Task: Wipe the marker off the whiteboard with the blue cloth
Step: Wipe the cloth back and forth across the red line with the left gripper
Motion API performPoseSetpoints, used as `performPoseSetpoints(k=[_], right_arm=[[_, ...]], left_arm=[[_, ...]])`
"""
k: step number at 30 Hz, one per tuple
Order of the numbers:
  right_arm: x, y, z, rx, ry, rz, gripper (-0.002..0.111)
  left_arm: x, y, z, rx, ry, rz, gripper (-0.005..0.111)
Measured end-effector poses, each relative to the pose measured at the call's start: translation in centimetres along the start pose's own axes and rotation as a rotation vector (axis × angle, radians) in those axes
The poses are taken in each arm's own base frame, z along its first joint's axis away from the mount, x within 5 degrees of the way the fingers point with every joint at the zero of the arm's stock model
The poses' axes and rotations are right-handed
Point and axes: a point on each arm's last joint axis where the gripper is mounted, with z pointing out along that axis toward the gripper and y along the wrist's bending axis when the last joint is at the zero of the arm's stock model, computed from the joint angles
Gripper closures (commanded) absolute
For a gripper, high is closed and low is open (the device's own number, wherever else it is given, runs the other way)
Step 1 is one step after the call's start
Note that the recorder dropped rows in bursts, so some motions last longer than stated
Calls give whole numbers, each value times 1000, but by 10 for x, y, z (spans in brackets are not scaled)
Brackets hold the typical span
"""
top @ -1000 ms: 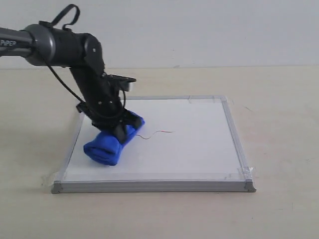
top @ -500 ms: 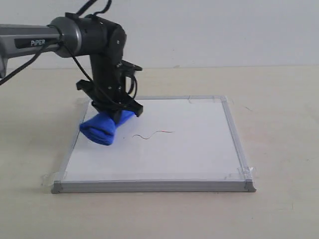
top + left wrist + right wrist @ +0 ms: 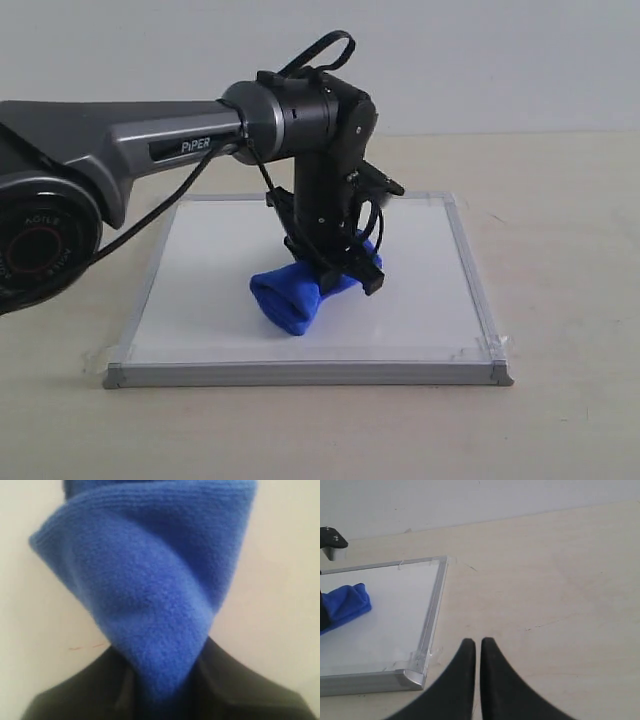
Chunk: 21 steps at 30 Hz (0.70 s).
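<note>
The whiteboard (image 3: 200, 280) lies flat on the table, silver-framed with grey corners. My left gripper (image 3: 340, 262) reaches over its middle, pointing down, shut on the blue cloth (image 3: 293, 296), which rests on the board surface. In the left wrist view the blue cloth (image 3: 150, 590) fills the frame between the dark fingers (image 3: 85, 695). A faint reddish trace of the marker (image 3: 86, 647) shows beside it; in the exterior view the marker is hidden. My right gripper (image 3: 477, 642) hangs shut and empty over the table, off the whiteboard (image 3: 385, 625) corner.
Beige table (image 3: 560, 220) surrounds the board, with a pale wall behind. Clear tape bits (image 3: 490, 348) hold the board's corners. A part of the left arm (image 3: 332, 540) shows at the edge of the right wrist view, near the blue cloth (image 3: 345, 605).
My left gripper has swept the blue cloth from the board's left side rightward to its middle, over where the squiggle lay. The squiggle no longer shows in the exterior view.
</note>
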Motion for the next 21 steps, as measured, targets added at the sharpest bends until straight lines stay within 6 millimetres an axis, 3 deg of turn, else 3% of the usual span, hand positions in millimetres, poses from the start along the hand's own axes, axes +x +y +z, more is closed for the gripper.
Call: performPoseSetpoints(k=[3,7,11,17,21], right_arm=[[0,0,0,0,0,0,108],[0,0,0,0,0,0,108],[0,0,0,0,0,0,108],[0,0,0,0,0,0,108],[0,0,0,0,0,0,108]], left_arm=[[0,27,5,4,-2,-106,102],[13,81,9,38,-12,-301,102],[24,114,12,98,-23,-422,102],[18,98,12,124,-31,-337,102],[1,50,7,142,-54,-163,102]])
